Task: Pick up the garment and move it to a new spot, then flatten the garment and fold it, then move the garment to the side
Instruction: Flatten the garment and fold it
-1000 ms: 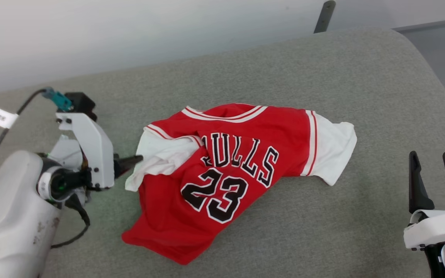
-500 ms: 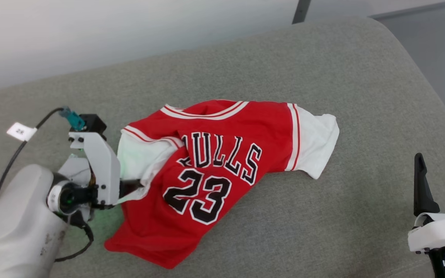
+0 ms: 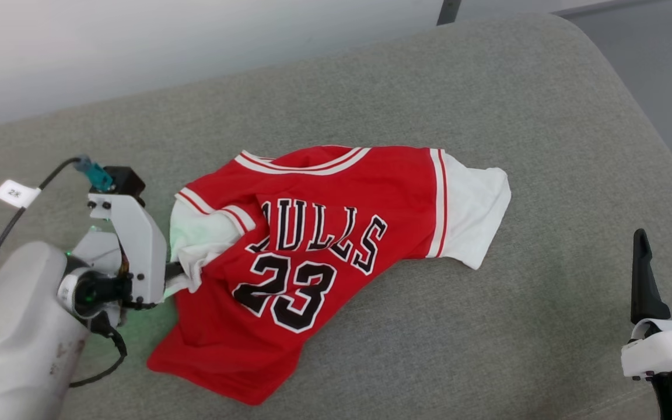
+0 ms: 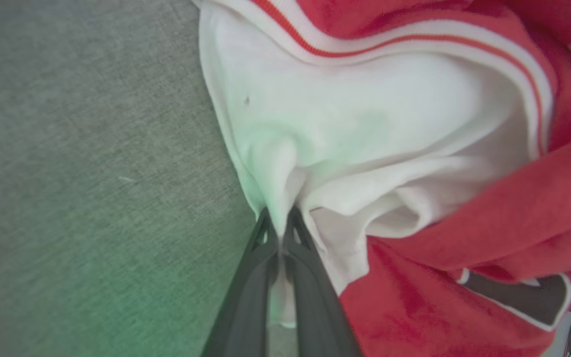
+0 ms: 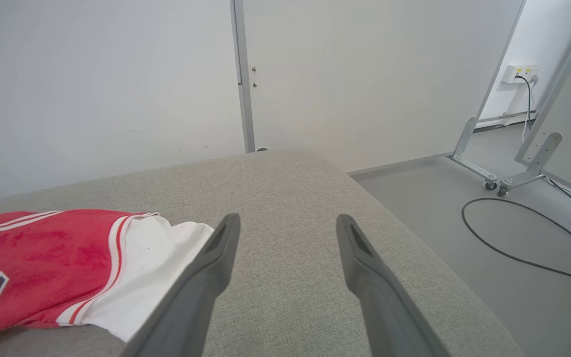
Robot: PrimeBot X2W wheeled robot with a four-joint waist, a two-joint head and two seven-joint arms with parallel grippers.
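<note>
One change matters: the left gripper [image 4: 279,220], wide a second ago, has pinched shut on the white sleeve [image 4: 365,124] of the Bulls jersey [image 3: 312,233] (lying crumpled mid-cushion [image 3: 517,87]), so lifting looks ready to begin. The right gripper [image 5: 285,223] is spread wide, well apart from the cloth.

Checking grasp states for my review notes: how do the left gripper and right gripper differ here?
The left gripper is shut, pinching the garment's white sleeve; the right gripper stands open and empty. The left gripper touches the cloth; the right gripper hangs apart from it, over bare grey cushion. Both have two long dark fingers.
</note>
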